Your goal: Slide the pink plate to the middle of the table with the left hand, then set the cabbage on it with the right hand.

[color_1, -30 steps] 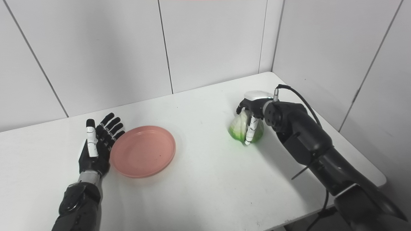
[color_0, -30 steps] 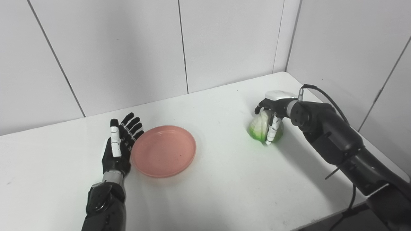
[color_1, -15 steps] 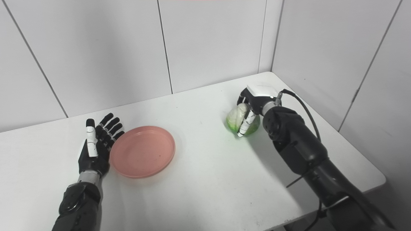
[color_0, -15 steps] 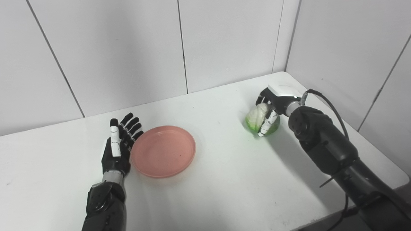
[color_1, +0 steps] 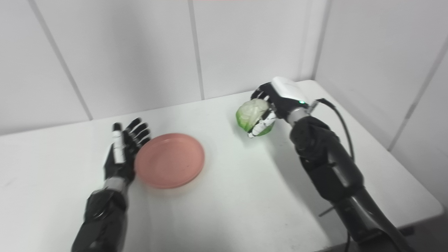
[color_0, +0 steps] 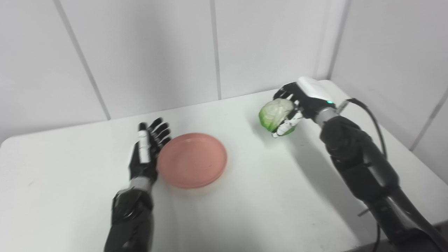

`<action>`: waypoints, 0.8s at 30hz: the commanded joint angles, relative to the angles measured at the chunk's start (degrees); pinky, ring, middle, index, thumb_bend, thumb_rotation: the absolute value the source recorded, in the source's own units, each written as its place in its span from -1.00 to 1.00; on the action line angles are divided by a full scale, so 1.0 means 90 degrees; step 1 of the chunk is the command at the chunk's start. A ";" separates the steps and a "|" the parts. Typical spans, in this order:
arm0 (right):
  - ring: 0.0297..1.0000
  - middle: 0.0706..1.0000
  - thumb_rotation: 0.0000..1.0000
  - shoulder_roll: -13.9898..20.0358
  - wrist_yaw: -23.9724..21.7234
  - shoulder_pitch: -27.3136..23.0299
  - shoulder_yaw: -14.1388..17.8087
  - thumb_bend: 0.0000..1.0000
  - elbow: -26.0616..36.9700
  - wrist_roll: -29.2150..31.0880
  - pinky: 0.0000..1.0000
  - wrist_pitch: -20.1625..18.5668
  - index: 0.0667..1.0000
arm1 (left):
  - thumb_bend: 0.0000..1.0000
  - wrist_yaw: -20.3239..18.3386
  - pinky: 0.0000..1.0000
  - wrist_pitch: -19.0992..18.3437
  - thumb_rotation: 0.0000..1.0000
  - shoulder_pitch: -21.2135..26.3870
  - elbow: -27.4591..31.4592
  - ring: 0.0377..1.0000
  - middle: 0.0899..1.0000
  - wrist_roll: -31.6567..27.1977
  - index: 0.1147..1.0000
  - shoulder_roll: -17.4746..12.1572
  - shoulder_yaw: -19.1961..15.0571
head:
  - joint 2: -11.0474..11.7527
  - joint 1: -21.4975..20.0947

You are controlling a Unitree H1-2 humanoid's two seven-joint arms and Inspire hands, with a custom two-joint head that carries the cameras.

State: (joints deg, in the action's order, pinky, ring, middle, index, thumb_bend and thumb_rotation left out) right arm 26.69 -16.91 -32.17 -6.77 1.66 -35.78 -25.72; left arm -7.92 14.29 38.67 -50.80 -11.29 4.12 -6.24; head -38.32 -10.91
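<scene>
The pink plate [color_0: 192, 160] lies flat on the white table [color_0: 266, 203], left of the middle. My left hand [color_0: 145, 154] rests open against the plate's left rim, fingers stretched and apart, holding nothing. A pale green cabbage [color_0: 274, 113] hangs above the table at the right rear, its shadow on the tabletop beneath it. My right hand [color_0: 297, 101] is shut on the cabbage, with fingers wrapped over its top and right side. In the right eye view the cabbage [color_1: 252, 115] sits up and to the right of the plate [color_1: 169, 164], a clear gap between them.
White panelled walls close off the back and right of the table. The table's right edge [color_1: 416, 182] runs close beside my right forearm [color_1: 325, 161]. A black cable [color_0: 367, 112] loops off the right wrist.
My right hand has lifted the cabbage off the table and carried it up and a little left. The camera has shifted, so the whole picture moved. The left hand and plate stay as before.
</scene>
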 commanded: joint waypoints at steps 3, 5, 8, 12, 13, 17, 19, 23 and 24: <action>-0.23 -0.14 -1.00 -0.0151 0.0108 -0.0646 -0.0152 0.05 0.0337 0.0145 -0.28 0.0390 -0.05 | 0.74 0.0109 0.70 -0.0123 0.99 -0.0048 -0.0023 0.70 0.63 0.0001 0.58 0.0148 0.0014 | -0.0007 0.0382; -0.24 -0.15 -1.00 -0.0243 0.0117 -0.0749 -0.0279 0.05 0.0283 0.0174 -0.27 0.0473 -0.05 | 0.72 0.0124 0.71 -0.0098 0.99 -0.0044 -0.0035 0.70 0.64 -0.0018 0.58 0.0190 -0.0002 | -0.0001 0.0626; -0.23 -0.13 -1.00 -0.0432 0.0096 -0.0918 -0.0504 0.05 0.0129 0.0203 -0.28 0.0610 -0.07 | 0.70 0.0150 0.72 0.0007 0.99 -0.0067 -0.0009 0.71 0.65 0.0019 0.59 0.0232 0.0013 | 0.0009 0.0868; -0.22 -0.14 -1.00 -0.0685 0.0057 -0.1044 -0.0809 0.05 0.0031 0.0186 -0.32 0.0700 -0.06 | 0.72 0.0250 0.73 0.0157 1.00 -0.0060 -0.0069 0.70 0.65 0.0103 0.61 0.0237 0.0045 | 0.0012 0.1014; -0.27 -0.17 -1.00 -0.0732 0.0037 -0.1059 -0.0859 0.05 0.0034 0.0183 -0.38 0.0671 -0.03 | 0.72 0.0270 0.72 0.0189 1.00 -0.0054 -0.0092 0.70 0.65 0.0122 0.61 0.0235 0.0057 | 0.0013 0.1041; -0.31 -0.16 -1.00 -0.0990 0.0060 -0.1142 -0.1141 0.05 -0.0077 0.0061 -0.45 0.0651 -0.03 | 0.73 0.0296 0.75 0.0234 1.00 -0.0060 -0.0109 0.71 0.66 0.0149 0.63 0.0245 0.0087 | 0.0001 0.1110; -0.33 -0.19 -1.00 -0.1066 0.0099 -0.1140 -0.1244 0.04 -0.0219 0.0109 -0.46 0.0869 -0.02 | 0.70 0.0332 0.75 0.0284 1.00 -0.0080 -0.0083 0.71 0.66 0.0165 0.63 0.0278 0.0090 | -0.0023 0.1175; -0.31 -0.22 -1.00 -0.1219 0.0201 -0.1119 -0.1437 0.04 -0.0649 0.0173 -0.44 0.1361 -0.02 | 0.63 0.0342 0.77 0.0295 1.00 -0.0105 -0.0019 0.72 0.67 0.0141 0.64 0.0333 0.0095 | -0.0055 0.1239; -0.31 -0.22 -1.00 -0.1248 0.0221 -0.1117 -0.1483 0.04 -0.0752 0.0155 -0.44 0.1468 -0.02 | 0.62 0.0348 0.77 0.0297 1.00 -0.0111 -0.0006 0.71 0.67 0.0154 0.64 0.0339 0.0106 | -0.0063 0.1242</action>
State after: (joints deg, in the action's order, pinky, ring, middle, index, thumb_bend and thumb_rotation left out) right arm 15.66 -16.75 -39.09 -20.25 -5.64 -34.21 -15.83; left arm -5.08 16.81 38.27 -50.64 -10.07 6.47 -5.54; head -38.93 0.26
